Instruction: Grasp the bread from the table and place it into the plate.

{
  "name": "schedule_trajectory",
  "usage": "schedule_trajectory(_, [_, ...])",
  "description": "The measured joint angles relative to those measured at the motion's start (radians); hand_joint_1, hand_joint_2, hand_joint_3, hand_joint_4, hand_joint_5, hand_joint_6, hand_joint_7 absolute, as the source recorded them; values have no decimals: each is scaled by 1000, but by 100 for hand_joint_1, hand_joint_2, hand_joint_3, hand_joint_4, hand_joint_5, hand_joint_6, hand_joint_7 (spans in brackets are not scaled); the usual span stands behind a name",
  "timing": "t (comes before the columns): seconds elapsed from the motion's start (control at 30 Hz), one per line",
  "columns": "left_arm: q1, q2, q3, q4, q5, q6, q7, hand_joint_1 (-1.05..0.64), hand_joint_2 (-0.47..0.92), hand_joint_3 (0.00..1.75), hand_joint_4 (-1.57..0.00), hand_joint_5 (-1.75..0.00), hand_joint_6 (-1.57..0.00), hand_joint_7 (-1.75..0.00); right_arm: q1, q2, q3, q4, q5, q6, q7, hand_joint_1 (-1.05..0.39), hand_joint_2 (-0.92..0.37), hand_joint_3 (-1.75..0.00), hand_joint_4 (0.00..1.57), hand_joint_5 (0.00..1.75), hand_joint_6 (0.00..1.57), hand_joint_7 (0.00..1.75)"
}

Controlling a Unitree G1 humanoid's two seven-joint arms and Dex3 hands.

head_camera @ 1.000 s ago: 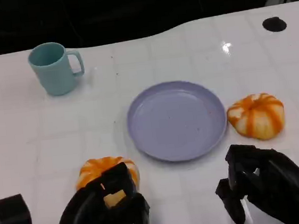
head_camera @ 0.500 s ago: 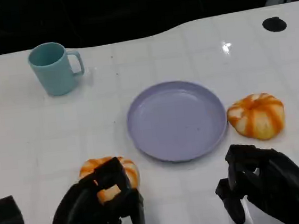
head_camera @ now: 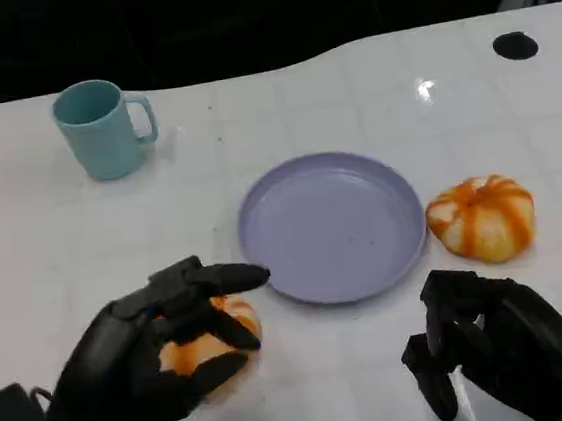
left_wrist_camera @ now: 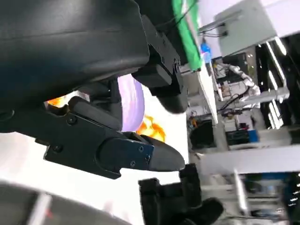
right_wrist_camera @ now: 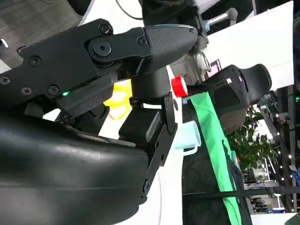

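The bread [head_camera: 206,341], an orange-and-white striped bun, is lying on the white tabletop [head_camera: 349,93] near its front edge, just left of and apart from the plate [head_camera: 332,225]. The left hand [head_camera: 151,357] is reaching over the bread from the near side, its fingers [head_camera: 218,277] spreading apart above and around the bun; whether they are touching it is not discernible, and the bun is sitting on the tabletop rather than lifted. The hand is covering much of the bread's near half.

The lavender plate is lying flat at the centre of the tabletop with nothing on it. A second striped bun [head_camera: 481,218] is sitting just right of the plate, close to its rim without clearly touching it. A teal mug [head_camera: 101,127] is standing upright well apart at the far left, handle pointing right. A dark round spot [head_camera: 515,45] is showing at the far right of the tabletop.

Count: two buns, one plate, one mug.

The right hand [head_camera: 497,349] is hanging at the near right edge, fingers curling inward with nothing in them, its lower part cut off by the frame. In the left wrist view the plate [left_wrist_camera: 132,101] and an orange bun [left_wrist_camera: 151,129] are appearing as slivers behind the black fingers; in the right wrist view the mug [right_wrist_camera: 187,136] is partly hidden.
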Motion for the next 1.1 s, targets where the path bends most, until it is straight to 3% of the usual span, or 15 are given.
schedule_trajectory(0.2, [-9, 98, 20, -47, 266, -85, 120, -68, 92, 8, -23, -82, -35, -9, 2, 0, 4, -7, -4, 0, -7, -97, -92, -34, 118, 165, 103, 149])
schedule_trajectory(0.27, [-9, 134, 20, -80, 356, -95, 152, -71, 92, 7, -25, -71, -33, -5, 3, 0, 7, -10, -7, 0, -10, -95, -92, -34, 118, 165, 102, 148])
schedule_trajectory(0.5, [3, 235, 6, -216, 711, -22, 225, -74, 92, 6, -32, -52, -37, -2, 5, 1, 10, -13, -7, 0, -10, -96, -92, -35, 119, 165, 103, 148])
schedule_trajectory(0.8, [-41, 271, -113, -227, 988, 92, 252, -74, 92, 2, -32, -45, -35, 0, 9, -1, 9, -19, -2, 6, -9, -96, -92, -34, 120, 164, 103, 149])
schedule_trajectory(1.1, [-177, 280, -247, -53, 1079, 191, 218, -73, 92, 1, -36, -35, -34, 0, 15, -4, 10, -24, -3, 8, -9, -96, -92, -35, 120, 163, 104, 149])
